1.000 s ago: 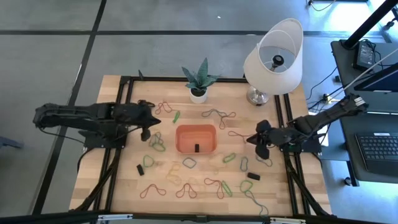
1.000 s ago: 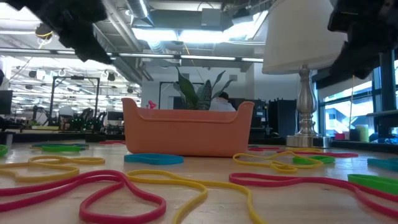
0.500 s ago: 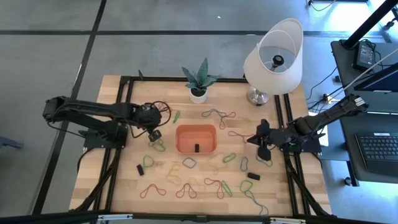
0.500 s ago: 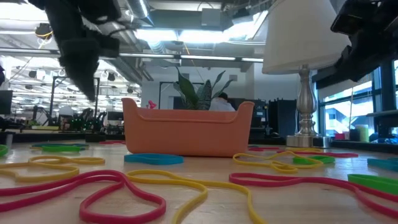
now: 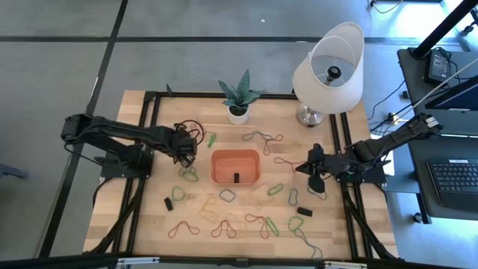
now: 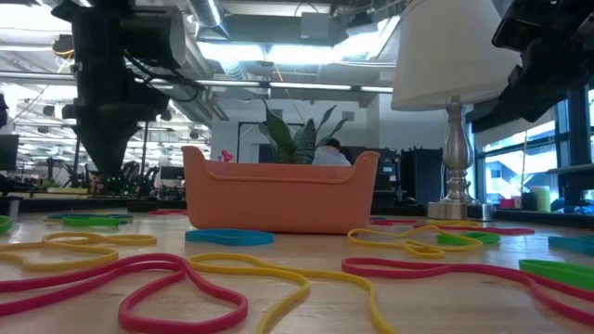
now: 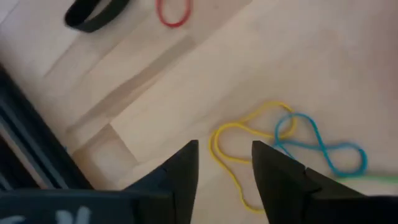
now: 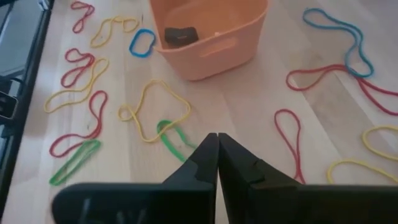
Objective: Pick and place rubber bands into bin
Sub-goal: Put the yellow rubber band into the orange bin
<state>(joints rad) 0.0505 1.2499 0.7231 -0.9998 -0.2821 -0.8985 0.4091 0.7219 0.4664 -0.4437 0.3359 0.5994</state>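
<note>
From above we see the left gripper (image 5: 187,146) just beside the bin's (image 5: 235,155) left wall, over the wood near a few of the rubber bands (image 5: 224,196); its arm reaches in from the table's left edge, folded at the elbow. We cannot read its fingers from here. The right gripper (image 5: 314,167) hangs to the right of the bin, its arm coming in from the right edge. The bin sits mid-table with one dark band (image 5: 236,178) inside, and loose bands lie scattered around it, mostly toward the near edge.

At table height we see the left gripper (image 6: 102,153) pointing down, left of the bin (image 6: 278,195) (its tip looks clear of the table), with pink and yellow bands (image 6: 186,278) lying in front.

In the left wrist view the left gripper (image 7: 225,163) has its fingers (image 7: 186,168) apart with nothing between them, above a yellow band (image 7: 239,140) linked with a blue band (image 7: 317,146).

In the right wrist view the right gripper (image 8: 217,152) has its fingers pressed together, holding nothing that we can see; beyond them lie a green band (image 8: 174,140) and the bin (image 8: 211,37) with its dark band (image 8: 180,35).
</note>
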